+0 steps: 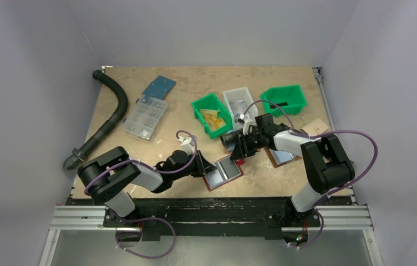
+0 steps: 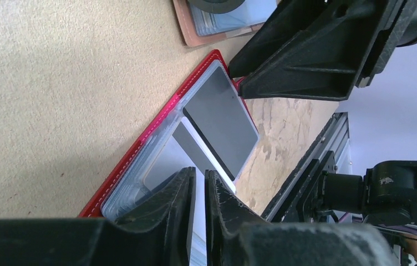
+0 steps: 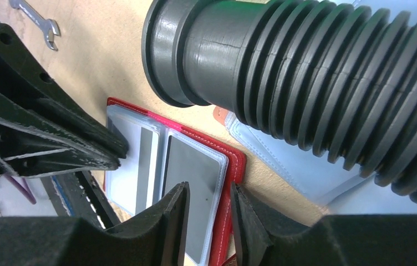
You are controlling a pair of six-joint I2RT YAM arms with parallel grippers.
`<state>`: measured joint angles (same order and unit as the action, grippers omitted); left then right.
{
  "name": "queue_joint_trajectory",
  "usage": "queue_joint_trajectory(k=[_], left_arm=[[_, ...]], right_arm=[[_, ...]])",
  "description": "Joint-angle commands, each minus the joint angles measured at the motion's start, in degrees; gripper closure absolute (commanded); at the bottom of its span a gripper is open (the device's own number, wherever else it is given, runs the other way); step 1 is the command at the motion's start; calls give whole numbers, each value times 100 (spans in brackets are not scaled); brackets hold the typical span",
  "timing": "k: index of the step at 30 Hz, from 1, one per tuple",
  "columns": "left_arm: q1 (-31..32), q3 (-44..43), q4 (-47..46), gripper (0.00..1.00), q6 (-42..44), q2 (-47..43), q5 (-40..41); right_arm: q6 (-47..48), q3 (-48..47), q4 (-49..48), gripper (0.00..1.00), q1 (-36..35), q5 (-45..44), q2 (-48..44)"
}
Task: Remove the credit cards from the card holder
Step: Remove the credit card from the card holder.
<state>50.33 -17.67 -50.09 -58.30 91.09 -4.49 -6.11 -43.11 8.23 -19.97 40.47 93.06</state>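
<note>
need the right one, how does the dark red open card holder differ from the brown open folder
The dark red card holder has a red stitched border; the brown folder a tan one. The card holder lies mostly in view; the folder is partly hidden under the right arm. Both lie open, pale blue-grey inside.

No legible text, labels, brands, numbers or signs in any of the three views. Cards (image 2: 220, 119) in holder (image 2: 142, 141): one face plain dark grey, the other whitish with a grey stripe, no print readable.
</note>
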Motion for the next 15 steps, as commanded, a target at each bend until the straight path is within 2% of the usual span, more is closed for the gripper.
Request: queue_joint_trajectory(k=[1,7,11,15], left_arm=[[26,-111,277,85,-58,128,170],[23,-118,359,86,-66,109,203],[21,-113,376,86,-45,77,203],[23,-121,417,86,-24,41,203]], right_arm=[[13,-172,63,62,2,466,-170],[-11,-173,66,62,2,373,-140],[40,-245,67,58,21,105,-207],[289,-282,162,54,29,212,-445]])
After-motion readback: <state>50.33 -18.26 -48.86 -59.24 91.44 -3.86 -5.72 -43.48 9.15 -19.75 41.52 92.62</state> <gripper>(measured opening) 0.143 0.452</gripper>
